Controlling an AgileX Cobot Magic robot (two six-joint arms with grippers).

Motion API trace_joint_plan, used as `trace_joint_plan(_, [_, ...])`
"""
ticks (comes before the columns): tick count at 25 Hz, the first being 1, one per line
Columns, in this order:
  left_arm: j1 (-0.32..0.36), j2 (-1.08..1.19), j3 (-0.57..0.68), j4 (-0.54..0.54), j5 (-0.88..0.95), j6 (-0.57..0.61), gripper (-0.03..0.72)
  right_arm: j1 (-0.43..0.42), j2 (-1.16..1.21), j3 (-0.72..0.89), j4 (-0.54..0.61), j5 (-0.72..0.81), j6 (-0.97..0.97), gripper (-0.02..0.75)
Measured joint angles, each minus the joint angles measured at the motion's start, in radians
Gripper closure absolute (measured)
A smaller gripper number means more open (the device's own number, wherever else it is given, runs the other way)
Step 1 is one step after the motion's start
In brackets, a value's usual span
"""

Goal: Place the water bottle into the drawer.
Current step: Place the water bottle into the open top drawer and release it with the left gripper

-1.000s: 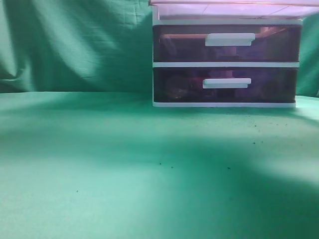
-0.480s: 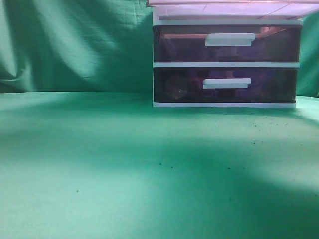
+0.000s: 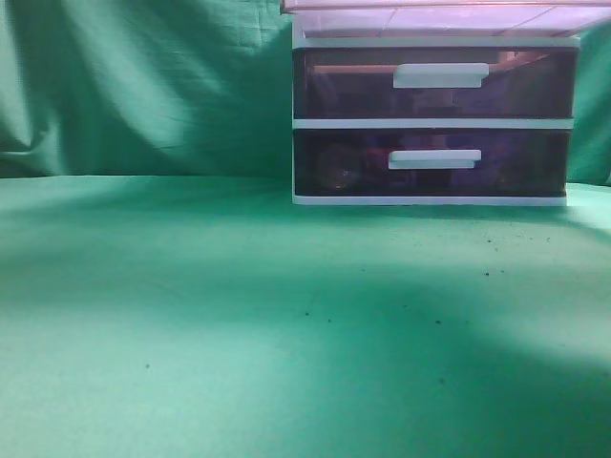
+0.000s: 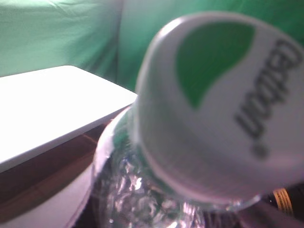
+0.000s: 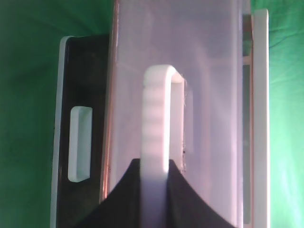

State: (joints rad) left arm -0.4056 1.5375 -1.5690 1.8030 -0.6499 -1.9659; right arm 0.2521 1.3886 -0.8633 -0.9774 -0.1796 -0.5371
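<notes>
The water bottle (image 4: 137, 190) is clear, with a white and green cap (image 4: 213, 109). It fills the left wrist view, held close to the camera in my left gripper, whose fingers are hidden by it. It hangs beside the white top of the drawer unit (image 4: 52, 109). My right gripper (image 5: 156, 190) is shut on the white bar handle (image 5: 156, 118) of the uppermost drawer (image 5: 209, 95). The drawer is pulled out. Its pale purple underside (image 3: 430, 17) shows at the top edge of the exterior view. Neither arm shows there.
The two lower dark purple drawers (image 3: 434, 86) (image 3: 434, 162) are shut in the white frame, which stands at the back right of the green cloth (image 3: 239, 324). A lower drawer's handle (image 5: 80, 142) shows in the right wrist view. Green cloth hangs behind.
The front edge of the pulled-out top drawer has shifted very slightly in the exterior view, and the shadows on the cloth have moved a little.
</notes>
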Motion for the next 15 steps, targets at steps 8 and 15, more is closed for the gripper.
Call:
trace_joint_plan(8, [-0.132, 0.416, -0.376, -0.074, 0.049, 0.000, 0.374, 0.000, 0.000, 0.003, -0.006, 0.008, 0.028, 0.660])
trace_joint_plan(15, [-0.147, 0.611, -0.521, -0.242, 0.099, 0.000, 0.374, 0.000, -0.002, 0.045, -0.035, 0.003, 0.045, 0.660])
